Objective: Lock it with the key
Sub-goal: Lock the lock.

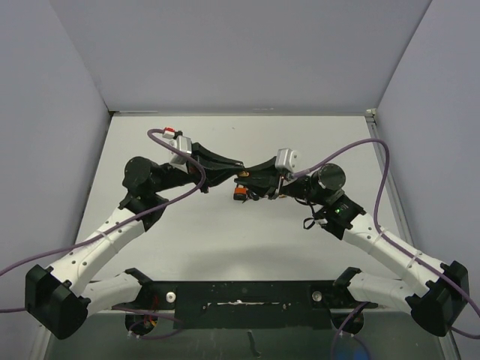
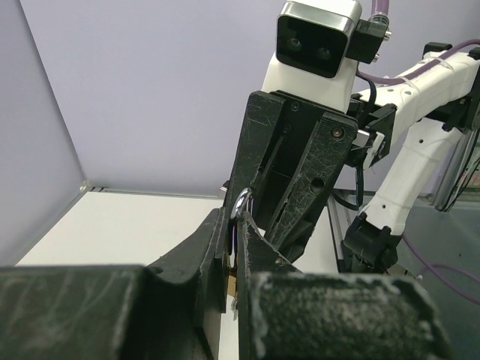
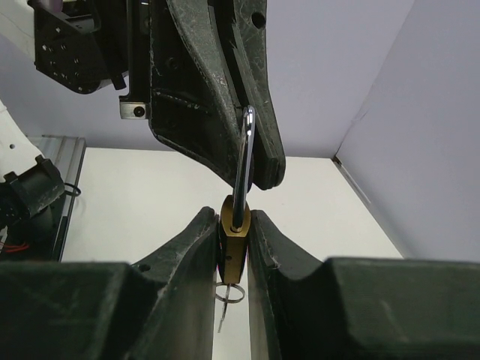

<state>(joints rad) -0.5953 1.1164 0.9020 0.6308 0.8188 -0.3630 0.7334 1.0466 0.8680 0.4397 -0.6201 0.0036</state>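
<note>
Padlock [image 3: 235,251] aloft above surface [image 3: 150,195], body clamped in right pincer [image 3: 234,225]. Left pincer [image 2: 237,226] closed on shackle [image 3: 244,150]. Key ring [image 3: 229,292] dangles beneath. Key probably inserted; turn apparently pending.

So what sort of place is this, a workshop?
Probably a robotics lab test cell: a white table boxed in by plain panels, a cabled left arm and right arm bolted at its edge, both gripping a brass padlock.
</note>
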